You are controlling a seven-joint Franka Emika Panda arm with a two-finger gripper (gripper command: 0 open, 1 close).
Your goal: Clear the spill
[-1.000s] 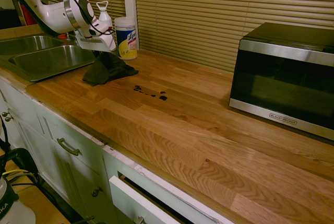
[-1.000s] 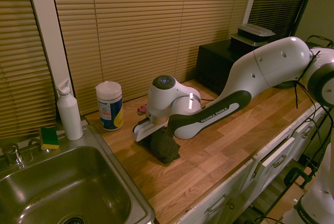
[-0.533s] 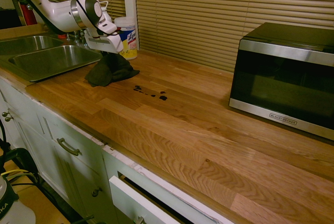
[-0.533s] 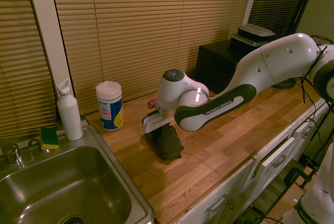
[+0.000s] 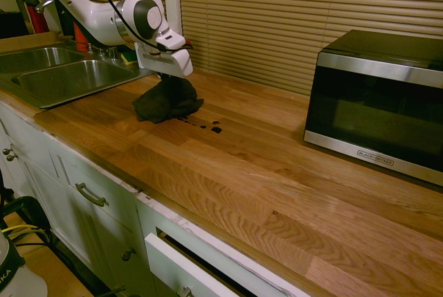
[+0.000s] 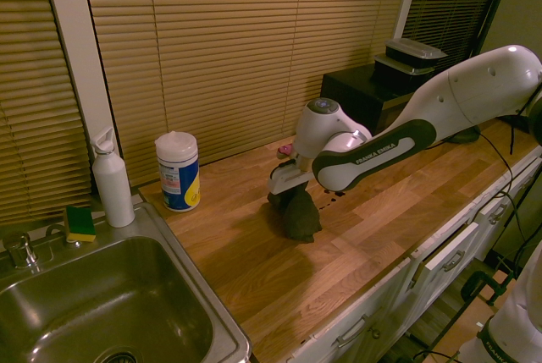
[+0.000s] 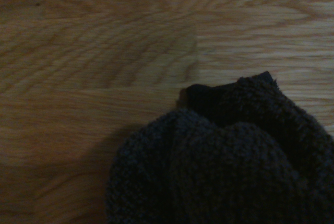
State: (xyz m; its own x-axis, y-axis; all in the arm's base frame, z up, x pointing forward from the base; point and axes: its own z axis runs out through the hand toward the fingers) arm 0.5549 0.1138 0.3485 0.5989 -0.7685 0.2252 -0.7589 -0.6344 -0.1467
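Spill (image 5: 206,126): several tiny dark specks on countertop (image 5: 277,172); jaws closed on one dark rag (image 5: 166,100) beside them.

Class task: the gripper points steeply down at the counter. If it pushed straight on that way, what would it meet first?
The dark cloth bunched under the gripper, which is shut on it; then, probably, the wooden counter beneath.

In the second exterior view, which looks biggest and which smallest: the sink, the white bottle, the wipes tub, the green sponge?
1. Sink, by far, though it is nearest the camera.
2. White bottle and wipes tub: too alike to rank; the bottle is taller, the tub wider.
3. Green sponge, smallest.
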